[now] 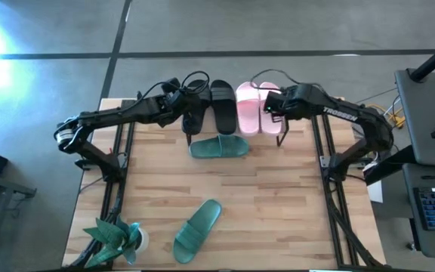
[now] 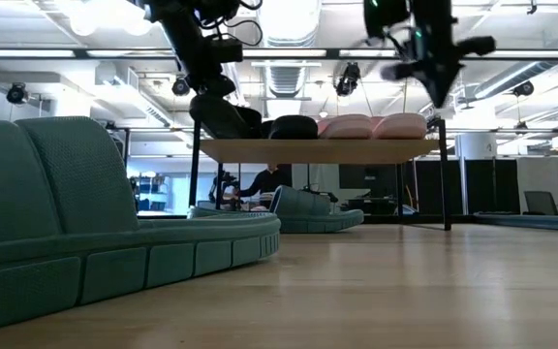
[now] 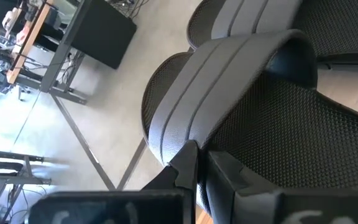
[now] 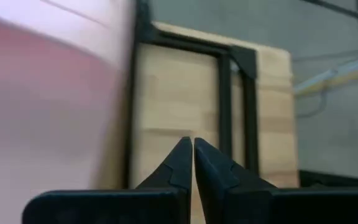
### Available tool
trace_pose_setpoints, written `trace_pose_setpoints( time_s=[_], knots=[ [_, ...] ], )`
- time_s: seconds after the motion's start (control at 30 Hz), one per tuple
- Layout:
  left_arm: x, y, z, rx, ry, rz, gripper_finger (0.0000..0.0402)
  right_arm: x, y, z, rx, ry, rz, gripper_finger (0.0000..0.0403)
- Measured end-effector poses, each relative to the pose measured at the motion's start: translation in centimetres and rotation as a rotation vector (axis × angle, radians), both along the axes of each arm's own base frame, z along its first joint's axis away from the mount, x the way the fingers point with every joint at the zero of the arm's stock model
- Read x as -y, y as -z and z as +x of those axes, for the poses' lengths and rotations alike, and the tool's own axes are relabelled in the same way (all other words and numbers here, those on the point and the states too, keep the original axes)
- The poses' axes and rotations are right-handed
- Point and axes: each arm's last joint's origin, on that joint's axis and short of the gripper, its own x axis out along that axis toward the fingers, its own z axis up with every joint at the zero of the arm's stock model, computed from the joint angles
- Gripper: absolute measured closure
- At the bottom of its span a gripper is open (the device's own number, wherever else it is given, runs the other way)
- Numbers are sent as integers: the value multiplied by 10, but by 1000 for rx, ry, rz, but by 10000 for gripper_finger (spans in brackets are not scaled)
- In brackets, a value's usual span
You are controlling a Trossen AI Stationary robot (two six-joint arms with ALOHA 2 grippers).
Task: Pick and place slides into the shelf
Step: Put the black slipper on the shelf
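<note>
Two dark arms reach over the shelf [image 1: 236, 134] at the table's [image 1: 278, 196] far edge, and much of the rack's plank top is covered by what sits on it. The left gripper [image 3: 201, 163] is clamped on the strap of a black slide [image 1: 192, 115] at the shelf's left end; most of that sandal is hidden beneath the arm in the overhead view, and from table height only a tilted dark shape shows. The right gripper [image 4: 193, 148] hangs with its fingers pressed together on nothing, just past the shelf's right end, beside a blurred pink edge.

Six slides can be counted. The second black slide [image 1: 222, 106] and two pink slides [image 1: 258, 108] sit on the shelf. One green slide [image 1: 219, 146] lies on the table just in front of the rack. The other green slide [image 1: 196, 229] lies near the table's near edge, cut off by the frame's left side in the low view. One potted plant [image 1: 112, 238] stands at the near left corner.
</note>
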Motion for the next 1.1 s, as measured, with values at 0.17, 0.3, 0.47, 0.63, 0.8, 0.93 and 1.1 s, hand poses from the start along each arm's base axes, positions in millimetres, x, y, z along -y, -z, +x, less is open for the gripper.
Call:
trace_pose_setpoints(
  time_s=[0.17,0.3,0.47,0.63,0.8,0.93,1.1],
  knots=[
    [0,0,0,3,0,1,401,19,25,-19,-71,42,76,394],
    [0,-1,1,20,0,8,401,26,38,-13,-2,-25,108,394],
    [-1,-2,3,42,18,-1,401,30,42,-5,76,-62,105,394],
    [0,-5,5,62,41,-14,401,30,40,-5,71,-88,112,394],
    [0,-16,8,116,47,7,401,30,39,-4,75,-99,109,394],
    [-2,-14,16,126,61,-1,402,30,39,-4,66,-118,114,394],
    [-5,3,31,58,74,-41,402,30,39,-4,53,-130,117,395]
  ],
)
